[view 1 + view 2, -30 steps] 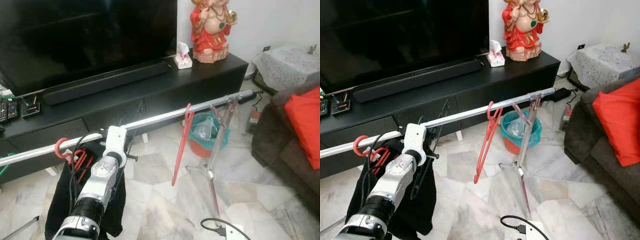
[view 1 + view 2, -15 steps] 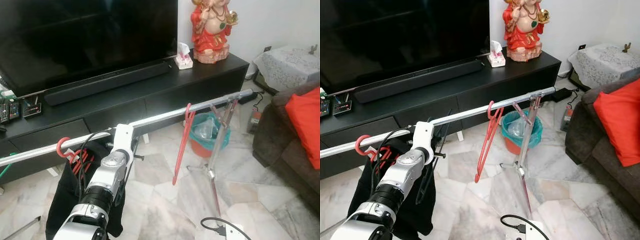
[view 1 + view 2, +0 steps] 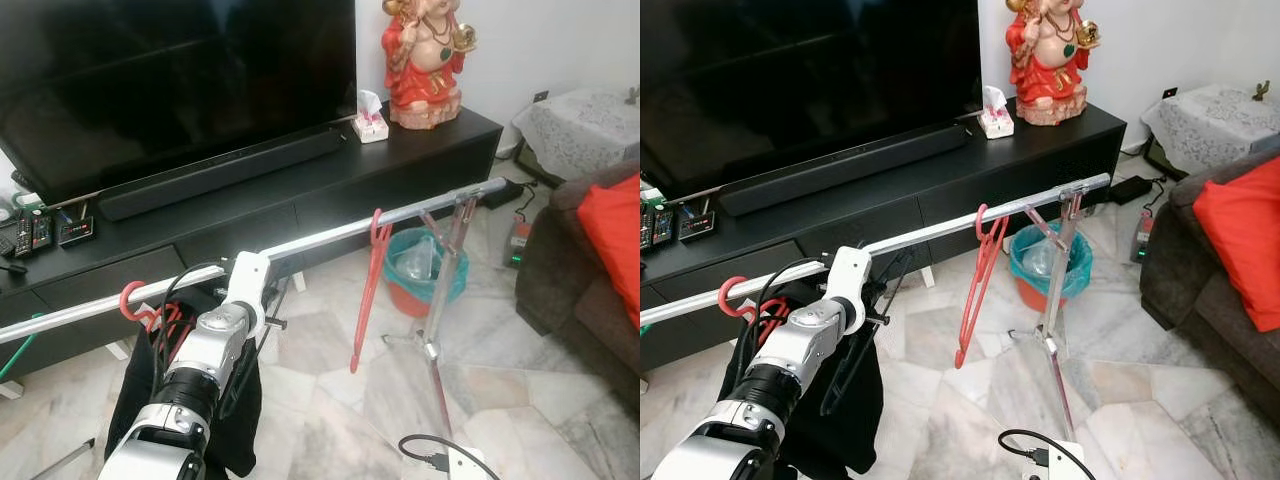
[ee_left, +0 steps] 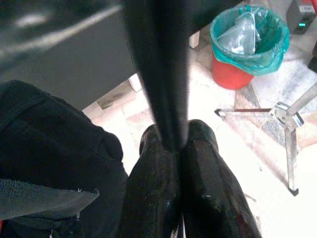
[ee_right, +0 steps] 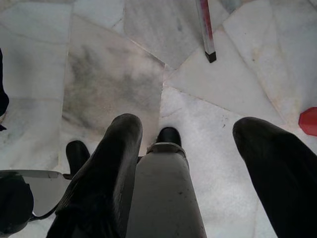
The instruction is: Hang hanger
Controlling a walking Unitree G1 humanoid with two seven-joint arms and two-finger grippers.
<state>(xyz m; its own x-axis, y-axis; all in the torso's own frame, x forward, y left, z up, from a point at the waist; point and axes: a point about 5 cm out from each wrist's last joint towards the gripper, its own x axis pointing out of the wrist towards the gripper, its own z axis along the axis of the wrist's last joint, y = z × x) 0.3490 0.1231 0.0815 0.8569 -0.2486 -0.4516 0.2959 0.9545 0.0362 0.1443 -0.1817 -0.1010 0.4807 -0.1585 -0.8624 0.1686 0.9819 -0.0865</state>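
The left arm point(image 3: 200, 370) is silver with a white wrist block, black cables and a black ribbed joint. Claw fingers point(image 4: 198, 198) are glossy black.

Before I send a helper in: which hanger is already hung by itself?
Find the silver rail crossing in front of the black TV cabinet. Near its middle hangs a red hanger, bare and alone, left of the teal-lined bin; other red hooks cluster over black clothing.

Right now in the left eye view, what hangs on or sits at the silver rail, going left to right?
Red hanger hook over the black garment → left gripper, shut on a black hanger → empty red hanger → rail's stand bracket → rail's end.
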